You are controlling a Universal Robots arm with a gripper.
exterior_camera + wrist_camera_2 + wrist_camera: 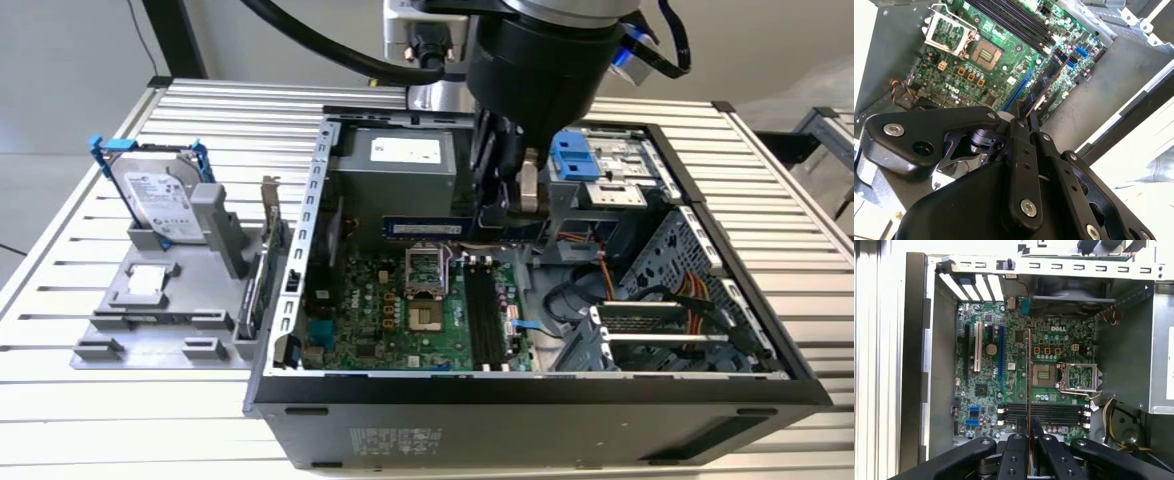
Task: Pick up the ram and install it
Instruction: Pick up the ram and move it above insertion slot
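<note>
My gripper (511, 218) is shut on the ram (424, 228), a thin dark blue stick that juts out level toward the exterior view's left, above the motherboard (400, 320) of the open computer case. In the first wrist view the ram (1028, 375) shows edge-on as a thin line running out from the gripper (1029, 437), crossing the black memory slots (1046, 412) below it. In the second wrist view the ram (1046, 82) sticks out past the gripper (1026, 120) over the board. The memory slots (483, 315) lie lower, nearer the case front.
The case walls (300, 250) ring the board. The power supply (400, 165) sits at the back and a drive cage (601, 165) with cables (667, 295) at the exterior view's right. Outside on the slatted table, a grey fixture (147, 300) holds a hard drive (160, 195) and an upright card (263, 255).
</note>
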